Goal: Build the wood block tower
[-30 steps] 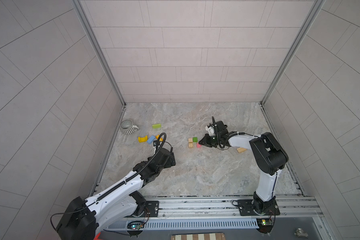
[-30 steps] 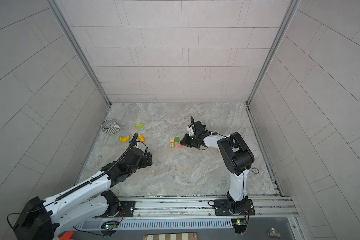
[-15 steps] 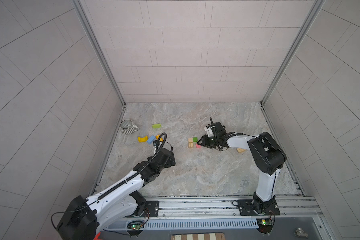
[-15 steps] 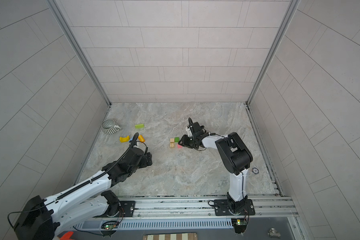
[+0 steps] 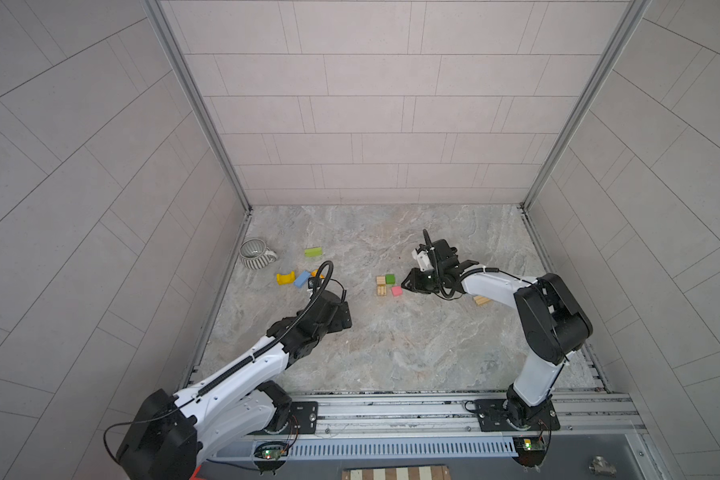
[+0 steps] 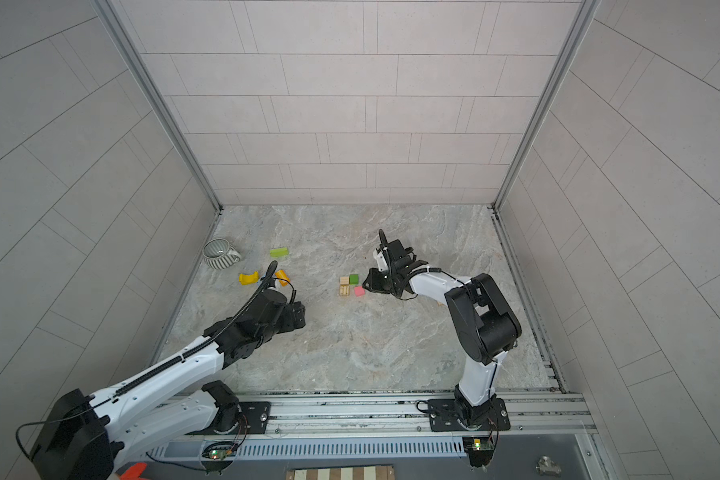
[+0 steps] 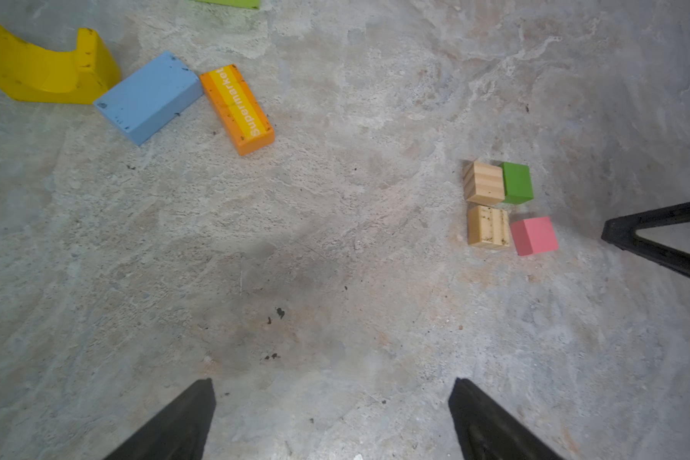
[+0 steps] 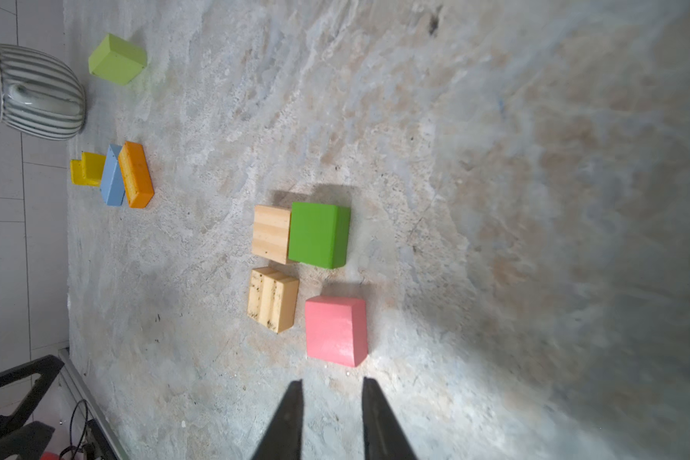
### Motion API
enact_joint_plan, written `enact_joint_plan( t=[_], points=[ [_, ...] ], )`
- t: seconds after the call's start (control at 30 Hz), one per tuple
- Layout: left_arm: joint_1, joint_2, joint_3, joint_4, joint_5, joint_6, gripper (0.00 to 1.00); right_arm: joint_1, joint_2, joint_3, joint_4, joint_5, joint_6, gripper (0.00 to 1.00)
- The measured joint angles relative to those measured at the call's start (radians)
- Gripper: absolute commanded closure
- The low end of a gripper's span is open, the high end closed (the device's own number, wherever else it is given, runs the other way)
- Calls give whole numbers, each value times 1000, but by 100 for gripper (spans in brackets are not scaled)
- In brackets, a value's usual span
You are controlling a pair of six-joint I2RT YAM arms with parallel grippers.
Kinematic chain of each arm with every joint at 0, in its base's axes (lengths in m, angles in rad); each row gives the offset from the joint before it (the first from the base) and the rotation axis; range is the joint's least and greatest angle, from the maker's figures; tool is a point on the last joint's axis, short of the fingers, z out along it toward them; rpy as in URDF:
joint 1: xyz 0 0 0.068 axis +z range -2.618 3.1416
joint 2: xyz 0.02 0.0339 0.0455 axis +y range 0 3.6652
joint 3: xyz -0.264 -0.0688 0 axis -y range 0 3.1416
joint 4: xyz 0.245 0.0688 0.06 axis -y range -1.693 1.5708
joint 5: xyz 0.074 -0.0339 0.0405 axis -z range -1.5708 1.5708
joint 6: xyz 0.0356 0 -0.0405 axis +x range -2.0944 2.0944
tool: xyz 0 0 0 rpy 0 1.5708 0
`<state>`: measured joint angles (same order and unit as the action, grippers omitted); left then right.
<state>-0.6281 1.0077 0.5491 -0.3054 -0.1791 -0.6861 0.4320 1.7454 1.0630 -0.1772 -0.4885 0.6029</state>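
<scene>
Right wrist view: narrow, empty jaws just behind the pink cube

Right wrist view shows the right gripper [image 8: 332, 388] low over the marble floor [image 8: 494, 199], its jaws only a little apart and nothing between them. Directly ahead of its fingertips, near but not touching, sits the pink cube [image 8: 335, 330]. Beyond that is the green cube [image 8: 317, 235], which touches the striped tan cube [image 8: 271, 234]. The speckled tan cube [image 8: 272, 298] stands beside the pink one with a thin gap.

These four cubes make a rough square, one layer only, so the wood block tower has no height yet. I judge that this square is meant as its base, and that is why the cubes are kept so close together. The pink cube sits a bit out of line. The narrow jaws may be for nudging it in or for a small grip, and I cannot tell which.

The left gripper [image 7: 331, 394] hangs over bare floor with its jaws wide open and empty. Well ahead of it lie the orange block [image 7: 238, 109], which touches the blue block [image 7: 148, 97], and the yellow arch [image 7: 36, 67] just beside that. These longer pieces are probably for the upper levels, waiting on this arm's side.

A light green block [image 8: 116, 59] lies further beyond, near the grey ribbed mug [image 8: 36, 91], which is no part of the job. In a top view, one flat tan block [image 5: 482, 300] lies behind the right gripper, beside its forearm
</scene>
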Motion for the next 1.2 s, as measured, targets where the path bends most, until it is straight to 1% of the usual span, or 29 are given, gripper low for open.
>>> enact_joint_plan(
  t=[0.13,0.23,0.33,0.37,0.47,0.63,0.73,0.93,1.2],
  points=[
    [16,77,85,4,48,14,16,-1,-50,28,-95,34,-56,99],
    [22,139,118,24,74,11,23,-1,-62,35,-137,49,-80,100],
    [27,200,122,51,98,3,24,-2,-61,37,-166,56,-93,100],
    [27,217,125,55,105,1,23,-3,-58,37,-172,56,-96,100],
    [29,279,148,70,114,-3,16,-5,-38,42,-179,55,-102,100],
    [31,386,229,85,127,7,7,-6,27,45,-163,37,-101,100],
    [32,457,278,91,134,18,5,-6,67,45,-155,25,-100,100],
    [32,588,345,91,135,35,5,-5,118,68,-137,6,-98,100],
    [55,708,393,101,152,49,4,2,177,121,-115,-11,-95,100]
  ],
)
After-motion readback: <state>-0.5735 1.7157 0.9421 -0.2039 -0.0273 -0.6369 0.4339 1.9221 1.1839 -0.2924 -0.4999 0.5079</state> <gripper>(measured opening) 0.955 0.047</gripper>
